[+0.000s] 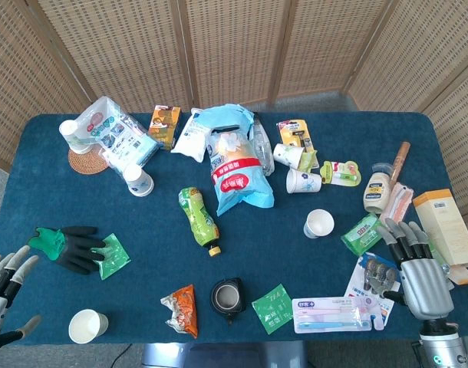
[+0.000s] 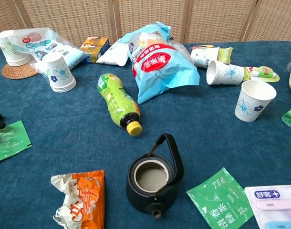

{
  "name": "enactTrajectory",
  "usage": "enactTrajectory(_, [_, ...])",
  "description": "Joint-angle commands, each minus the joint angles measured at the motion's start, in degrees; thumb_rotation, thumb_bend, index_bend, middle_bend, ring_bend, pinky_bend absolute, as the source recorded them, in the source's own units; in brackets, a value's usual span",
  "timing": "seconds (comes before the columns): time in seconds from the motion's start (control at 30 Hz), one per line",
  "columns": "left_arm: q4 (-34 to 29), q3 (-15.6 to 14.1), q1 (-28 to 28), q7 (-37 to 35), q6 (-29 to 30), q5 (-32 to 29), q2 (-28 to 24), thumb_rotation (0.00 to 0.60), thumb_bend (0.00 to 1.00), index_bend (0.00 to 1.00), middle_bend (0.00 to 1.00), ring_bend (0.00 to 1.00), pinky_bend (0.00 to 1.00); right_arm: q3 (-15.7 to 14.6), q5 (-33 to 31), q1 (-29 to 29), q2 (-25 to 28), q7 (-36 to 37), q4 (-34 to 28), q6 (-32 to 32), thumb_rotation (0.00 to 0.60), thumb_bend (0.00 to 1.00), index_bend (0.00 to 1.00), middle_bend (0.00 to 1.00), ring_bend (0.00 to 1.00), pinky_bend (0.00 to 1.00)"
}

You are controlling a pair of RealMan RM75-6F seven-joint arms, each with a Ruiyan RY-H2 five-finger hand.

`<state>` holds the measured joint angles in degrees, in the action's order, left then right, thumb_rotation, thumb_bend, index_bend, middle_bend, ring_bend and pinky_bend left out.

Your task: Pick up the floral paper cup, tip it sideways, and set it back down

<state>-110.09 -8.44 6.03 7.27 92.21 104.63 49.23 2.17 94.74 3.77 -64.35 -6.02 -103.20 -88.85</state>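
Head view: upright floral paper cup [image 1: 319,223] stands alone on blue cloth table [image 1: 142,299], right of centre, to the left of right hand [image 1: 415,270]. Right hand empty, fingers spread, apart from cup. Left hand [image 1: 5,282] at near-left edge, fingers also spread, empty. Judgement: reach with right hand, close gently around cup middle; thin paper wall can crush.

Chest view: same cup [image 2: 253,99], tapered white paper, blue flowers, open mouth up. Black teapot [image 2: 152,180] hard, round, lidless. Hands not visible here.

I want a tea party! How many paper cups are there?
6 cups: coaster cup back-left, upside-down cup beside it, two tipped cups behind, upright cup mid-right, front-left cup. Stacks may hide more.
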Motion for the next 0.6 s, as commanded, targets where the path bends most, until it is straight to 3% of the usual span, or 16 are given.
enactTrajectory(0.03, [0.03,0.01,0.0,0.0,0.03,0.01,0.01,0.6,0.24,0.0,0.0,0.0,0.0,-0.02,0.0,0.01,-0.03,-0.06,0.01,0.03,0.6,0.07,0.12,0.0,0.0,0.0])
enactTrajectory(0.6, [0.07,-0.14,0.06,-0.74,0.36,0.33,-0.28,0.6,0.24,0.0,0.0,0.0,0.0,-0.81,-0.9,1.18,0.11,4.13,-0.21,3.2,0.6,0.08,0.12,0.0,0.0,0.0])
